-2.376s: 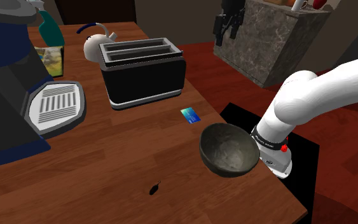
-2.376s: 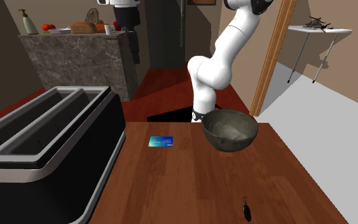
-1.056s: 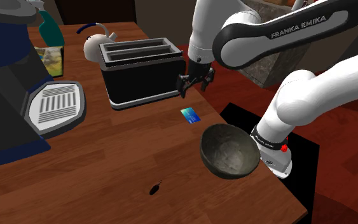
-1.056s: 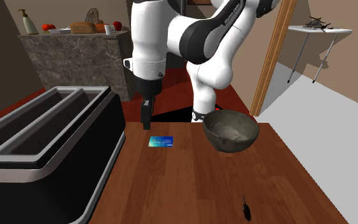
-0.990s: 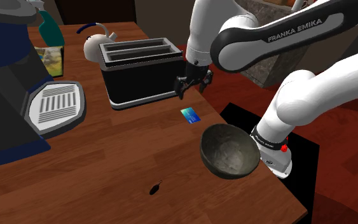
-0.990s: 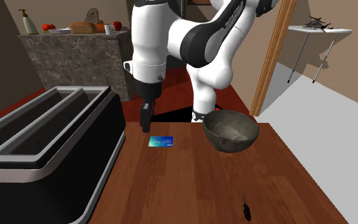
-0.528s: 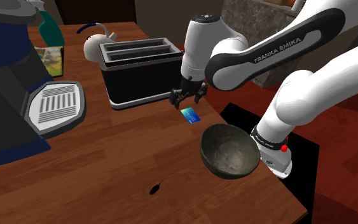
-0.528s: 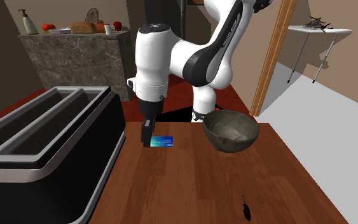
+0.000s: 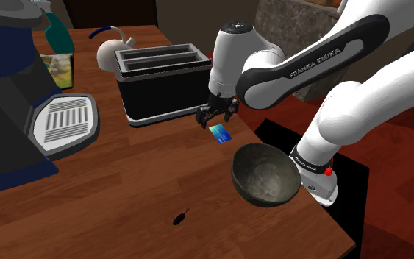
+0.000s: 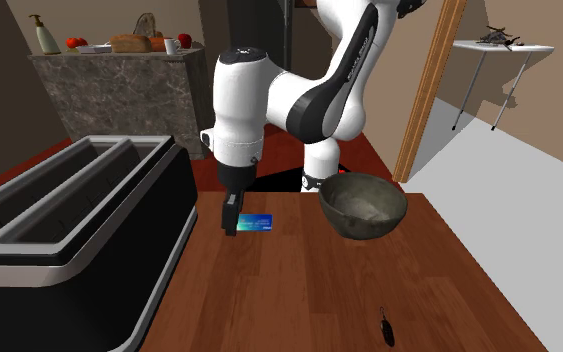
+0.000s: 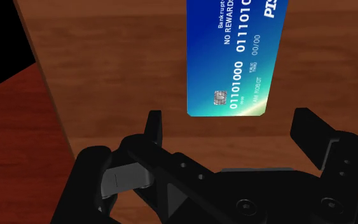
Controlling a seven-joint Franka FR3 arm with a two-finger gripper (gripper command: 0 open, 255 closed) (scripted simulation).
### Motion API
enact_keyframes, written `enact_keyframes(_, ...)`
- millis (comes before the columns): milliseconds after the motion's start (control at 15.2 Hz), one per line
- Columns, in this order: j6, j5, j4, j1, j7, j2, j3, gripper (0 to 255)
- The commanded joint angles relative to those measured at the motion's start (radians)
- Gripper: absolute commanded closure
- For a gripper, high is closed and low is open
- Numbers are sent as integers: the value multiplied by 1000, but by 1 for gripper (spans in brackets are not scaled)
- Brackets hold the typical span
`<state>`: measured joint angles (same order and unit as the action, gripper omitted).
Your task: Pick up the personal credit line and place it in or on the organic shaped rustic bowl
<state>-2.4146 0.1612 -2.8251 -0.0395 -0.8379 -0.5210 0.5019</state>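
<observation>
Hovering low over the card (image 11: 234, 57), the gripper (image 9: 217, 115) stands wide open (holding nothing). Card and bowl (image 9: 264, 173) lie near the worktop's (image 9: 124, 191) edge.

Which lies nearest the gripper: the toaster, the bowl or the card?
The blue card, lying flat right by the open gripper; the black toaster and the dark bowl stand farther off.

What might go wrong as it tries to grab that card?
The card lies flat on the table, so the open hand may scrape wood or slide off it.
In the wrist view the card sits mostly ahead of the fingers, so they might close on just its end or miss.
The toaster stands close beside the hand; a sideways shift might bump it.
</observation>
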Motion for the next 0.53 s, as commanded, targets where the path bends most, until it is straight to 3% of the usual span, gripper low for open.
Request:
enact_keyframes(0, 0, 0, 0, 0, 0, 0, 0, 0)
enact_keyframes(66, 0, 0, 0, 0, 0, 0, 0, 255)
enact_keyframes(462, 2, 0, 2, 0, -1, 0, 1, 255)
